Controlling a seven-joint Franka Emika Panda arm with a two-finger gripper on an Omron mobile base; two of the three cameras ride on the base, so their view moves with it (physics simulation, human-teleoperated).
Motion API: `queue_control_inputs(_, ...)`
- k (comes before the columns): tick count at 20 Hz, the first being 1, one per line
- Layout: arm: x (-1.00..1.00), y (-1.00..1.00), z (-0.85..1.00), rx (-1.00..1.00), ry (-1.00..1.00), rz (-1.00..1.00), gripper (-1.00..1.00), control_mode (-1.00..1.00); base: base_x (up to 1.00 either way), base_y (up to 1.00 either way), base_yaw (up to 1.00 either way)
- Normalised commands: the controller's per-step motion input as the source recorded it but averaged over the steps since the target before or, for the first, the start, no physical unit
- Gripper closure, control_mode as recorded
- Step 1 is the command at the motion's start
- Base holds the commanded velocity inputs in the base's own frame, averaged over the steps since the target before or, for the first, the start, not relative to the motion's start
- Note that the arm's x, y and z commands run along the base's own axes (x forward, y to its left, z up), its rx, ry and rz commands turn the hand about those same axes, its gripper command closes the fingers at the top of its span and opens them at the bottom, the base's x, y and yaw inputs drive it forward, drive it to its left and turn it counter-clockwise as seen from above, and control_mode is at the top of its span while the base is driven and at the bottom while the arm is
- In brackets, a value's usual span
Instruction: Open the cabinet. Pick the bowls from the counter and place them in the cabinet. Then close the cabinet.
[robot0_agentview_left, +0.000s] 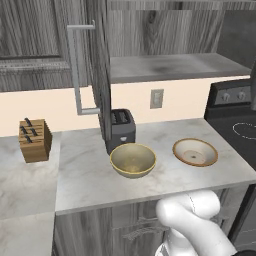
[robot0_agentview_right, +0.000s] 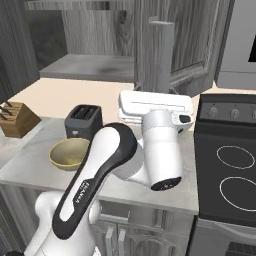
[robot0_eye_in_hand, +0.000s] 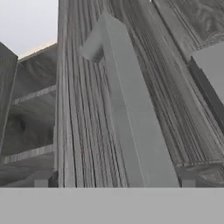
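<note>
The cabinet (robot0_agentview_left: 170, 30) stands open, its grey shelf (robot0_agentview_left: 175, 67) bare. Its left door (robot0_agentview_left: 103, 75) is swung out edge-on, with the bar handle (robot0_agentview_left: 75, 70) facing left. In the hand view the right door's handle (robot0_eye_in_hand: 131, 109) fills the middle, and my gripper (robot0_eye_in_hand: 114, 181) is open with a fingertip on each side of it, apart from the bar. The right base view shows my white hand (robot0_agentview_right: 156, 107) just below that handle (robot0_agentview_right: 161, 55). The olive-yellow bowl (robot0_agentview_left: 133, 160) and the tan-rimmed bowl (robot0_agentview_left: 195, 152) rest on the counter (robot0_agentview_left: 85, 175).
A dark toaster (robot0_agentview_left: 121, 127) stands behind the olive bowl, under the left door. A wooden knife block (robot0_agentview_left: 35, 140) sits at the far left. The black stovetop (robot0_agentview_right: 230, 170) borders the counter on the right. My arm (robot0_agentview_right: 107, 165) hides the counter's right part in the right base view.
</note>
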Motion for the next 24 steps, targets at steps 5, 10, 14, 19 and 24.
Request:
queue_control_inputs(5, -0.46, -0.05, -0.01, -0.01, -0.03, -0.65, -1.0, -1.0, 0.0, 0.0, 0.0)
queue_control_inputs(10, -0.06, -0.53, -0.02, 0.0, 0.05, -0.74, -1.0, -1.0, 0.0, 0.0, 0.0)
queue_control_inputs(14, -0.11, -0.82, 0.0, 0.0, 0.06, -0.66, -1.0, -1.0, 0.0, 0.0, 0.0)
queue_control_inputs(19, -0.41, -0.58, 0.0, 0.01, 0.04, -0.56, -1.0, -1.0, 0.0, 0.0, 0.0)
queue_control_inputs(24, -0.6, 0.12, 0.0, 0.0, 0.0, -0.37, -1.0, -1.0, 0.0, 0.0, 0.0)
